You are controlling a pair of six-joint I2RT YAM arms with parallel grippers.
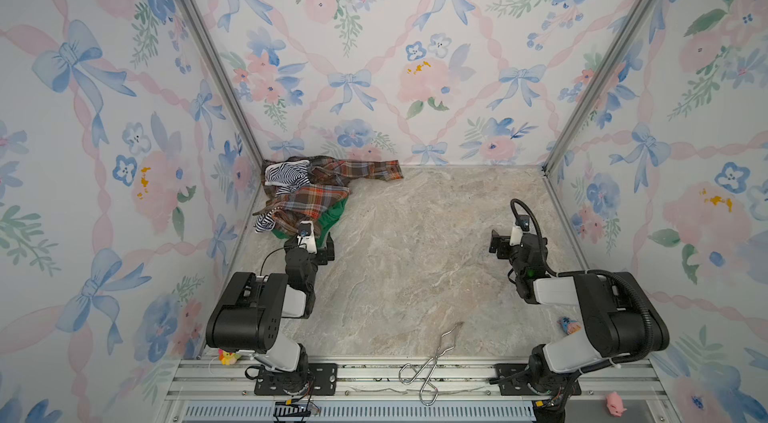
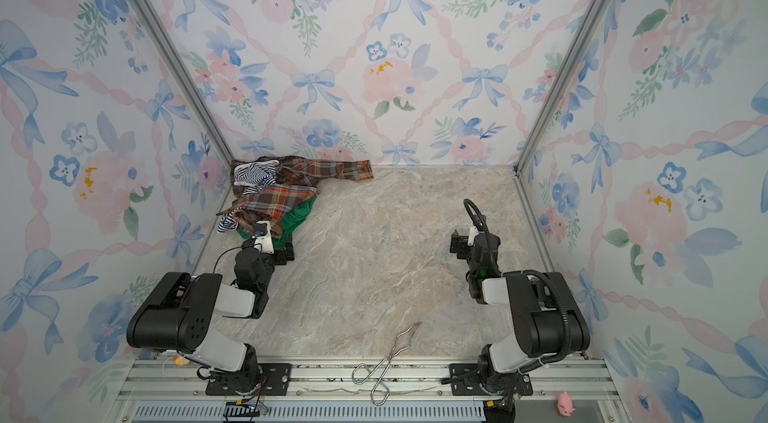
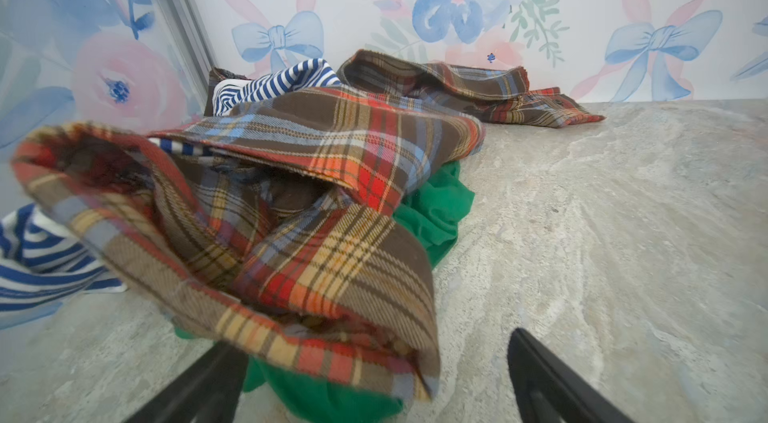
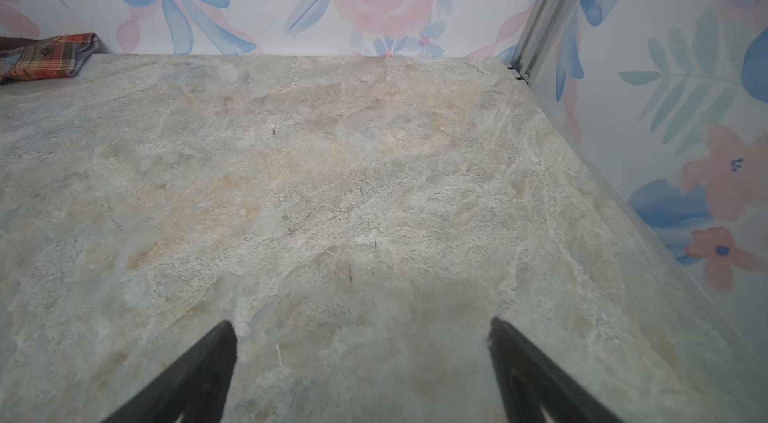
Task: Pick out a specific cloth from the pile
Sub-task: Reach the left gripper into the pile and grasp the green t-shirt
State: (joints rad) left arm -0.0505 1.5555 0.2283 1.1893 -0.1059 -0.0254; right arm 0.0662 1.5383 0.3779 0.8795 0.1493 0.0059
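The pile sits in the far left corner in both top views, brown-orange plaid cloth over navy-and-white striped cloth. The green cloth lies mostly buried under the plaid. It peeks out at the pile's right side and at the near edge. My left gripper is open at that near edge, with a green fold and the plaid hem between its fingers, not pinched. My right gripper hovers open and empty over bare table on the right.
Flowered walls close in the marble-look table on three sides. Metal tongs lie across the front rail. Small toys sit near the arm bases: a yellow one, a blue-orange one, and a pink one.
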